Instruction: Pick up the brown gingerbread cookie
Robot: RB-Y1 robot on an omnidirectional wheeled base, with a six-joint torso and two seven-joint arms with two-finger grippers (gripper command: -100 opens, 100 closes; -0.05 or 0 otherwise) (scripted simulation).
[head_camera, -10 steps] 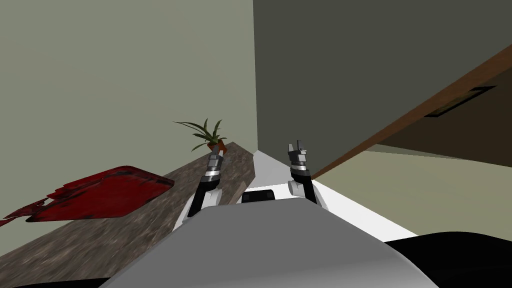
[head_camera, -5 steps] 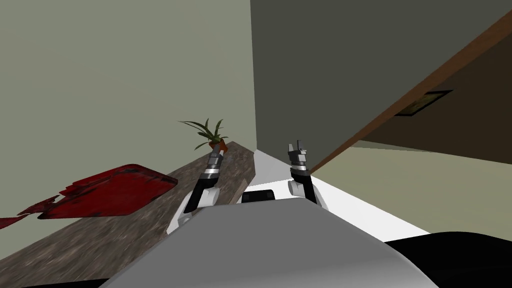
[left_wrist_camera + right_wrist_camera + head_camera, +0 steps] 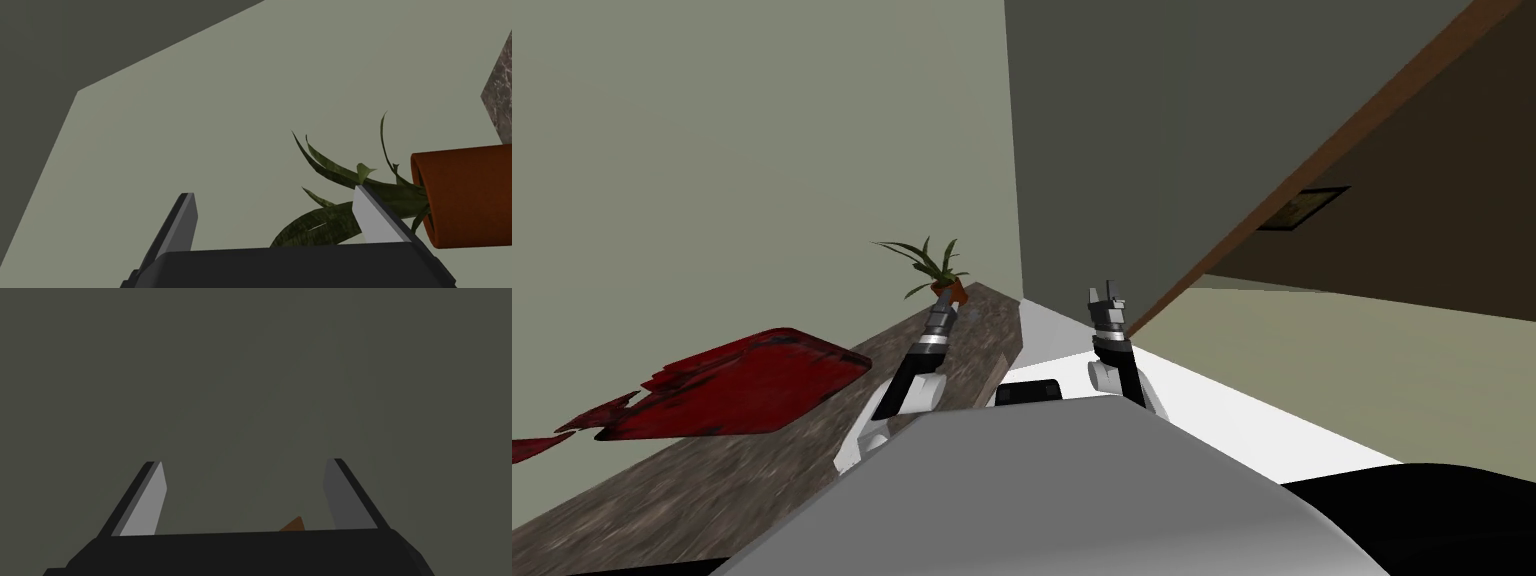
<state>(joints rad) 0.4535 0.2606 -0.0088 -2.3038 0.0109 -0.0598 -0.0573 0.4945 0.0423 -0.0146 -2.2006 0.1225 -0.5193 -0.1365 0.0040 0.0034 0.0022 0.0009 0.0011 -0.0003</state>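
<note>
Hovering near plant: the left gripper (image 3: 272, 192) hung over the counter (image 3: 762, 450), just beside the potted plant (image 3: 937, 270) and aimed at it.
Left grip: blades stood wide apart with nothing between them. One fingertip (image 3: 372, 215) overlapped the leaves close to the pot rim; touching or not, I could not tell.
Plant: long dark green leaves in a red-brown pot (image 3: 465, 195), upright at the far end of the counter, against the pale green wall (image 3: 762, 150).
Counter top: mottled grey-brown, running from the plant back toward the robot.
Left of plant: a dark red flat tray (image 3: 742, 385) with one ragged end lay on the counter, well apart from the plant.
Right of plant: the right gripper (image 3: 244, 462) was raised well apart from the plant, off the counter, facing a darker grey-green wall (image 3: 1162, 150).
Right grip: blades wide apart too, holding nothing.
Odd bit: a small brown wedge (image 3: 295, 524) peeked just above the right gripper's dark body, between its blades; what it was, I could not tell.
Further right of plant: a brown strip (image 3: 1272, 180) ran along the edge of the darker wall, and a white flat surface (image 3: 1212, 410) lay beside the counter's end.
Cookie: where the gingerbread cookie lay relative to the plant, I could not tell.
</note>
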